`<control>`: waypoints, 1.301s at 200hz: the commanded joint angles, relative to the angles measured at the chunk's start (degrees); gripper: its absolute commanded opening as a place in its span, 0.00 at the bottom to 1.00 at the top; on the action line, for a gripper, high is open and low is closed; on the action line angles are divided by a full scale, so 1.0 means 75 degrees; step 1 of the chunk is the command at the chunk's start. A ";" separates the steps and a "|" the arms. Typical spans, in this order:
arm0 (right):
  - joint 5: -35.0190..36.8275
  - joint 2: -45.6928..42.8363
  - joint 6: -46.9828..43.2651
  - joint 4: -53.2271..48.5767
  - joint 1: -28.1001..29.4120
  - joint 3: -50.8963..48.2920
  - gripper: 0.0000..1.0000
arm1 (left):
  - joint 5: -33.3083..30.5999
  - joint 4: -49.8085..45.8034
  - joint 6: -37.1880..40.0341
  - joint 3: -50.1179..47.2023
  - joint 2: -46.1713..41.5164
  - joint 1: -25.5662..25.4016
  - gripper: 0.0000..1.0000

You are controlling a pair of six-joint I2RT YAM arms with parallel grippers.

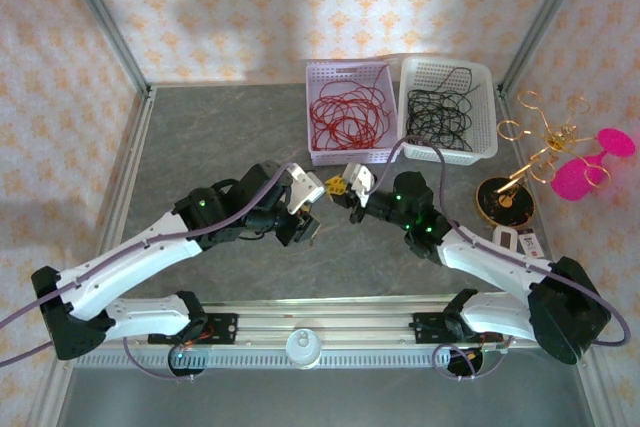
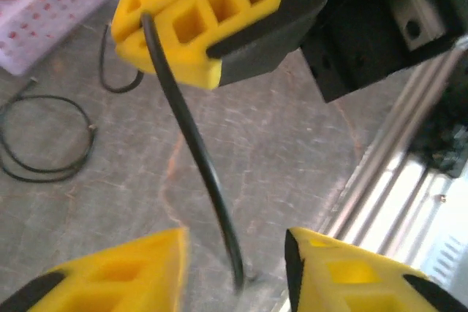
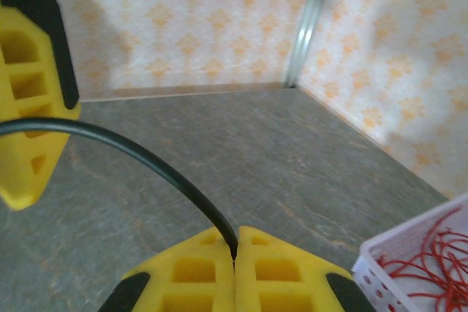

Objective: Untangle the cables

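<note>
From where I stand, the two arms meet nose to nose in the middle of the overhead view. The right gripper is clamped tight on a single black cable, which arcs off to the left of its wrist view. In the left wrist view that cable hangs between the spread fingers of the left gripper, which aren't pinching it. Another black loop lies on the grey table at the left. Towards the top of the overhead view, red cables sit in the lilac basket and black cables in the white basket
</note>
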 commanded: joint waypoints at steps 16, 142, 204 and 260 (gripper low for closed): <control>0.1965 -0.0388 0.1396 -0.1159 -0.0011 0.0649 0.00 | -0.1762 0.0883 -0.0507 -0.0180 -0.0752 -0.0002 0.61; 0.6927 0.1211 0.4348 -0.6446 -0.2327 0.5711 0.00 | -0.1560 0.2910 -0.1490 -0.3123 -0.2405 -0.0009 0.67; 0.6895 0.2408 0.4033 -0.6481 -0.3590 0.6414 0.00 | -0.1247 0.3682 -0.1854 -0.4024 -0.2750 -0.0002 0.67; 0.6570 0.4275 0.3910 -0.6532 -0.4062 0.7336 0.00 | -0.1234 0.3850 -0.2143 -0.4364 -0.2780 -0.0005 0.67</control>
